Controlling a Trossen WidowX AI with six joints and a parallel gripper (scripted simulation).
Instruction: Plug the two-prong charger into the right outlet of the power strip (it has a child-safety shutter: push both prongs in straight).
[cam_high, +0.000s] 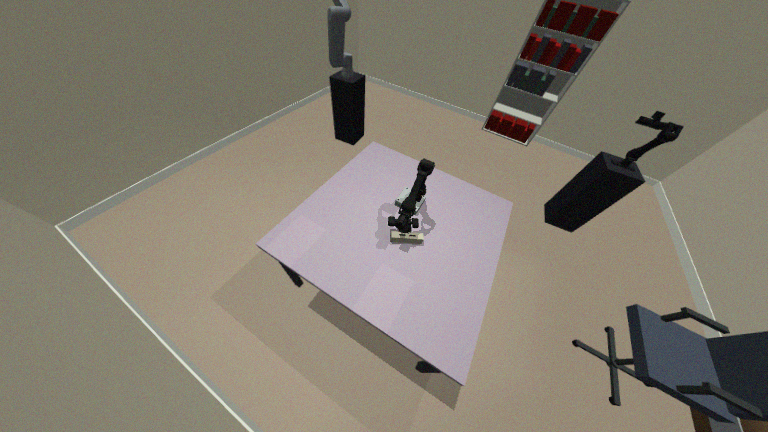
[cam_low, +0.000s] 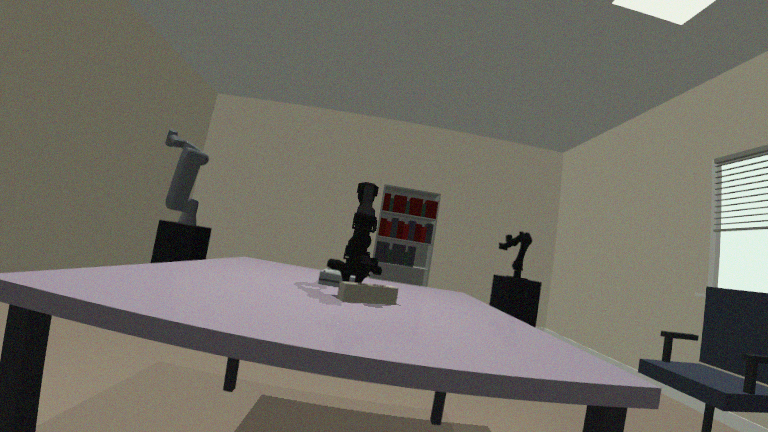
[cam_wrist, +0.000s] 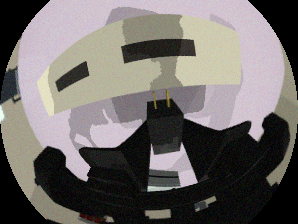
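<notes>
One charger inside gripper

A plain indoor room is serving as a robotics lab or office. Beige walls are enclosing a tan floor. A lavender table is standing in the middle. Two spare robot arms are sitting on black pedestals near the walls. A bookshelf is holding red binders, a blue armchair is standing nearby, and a window with blinds is letting in daylight.
</notes>
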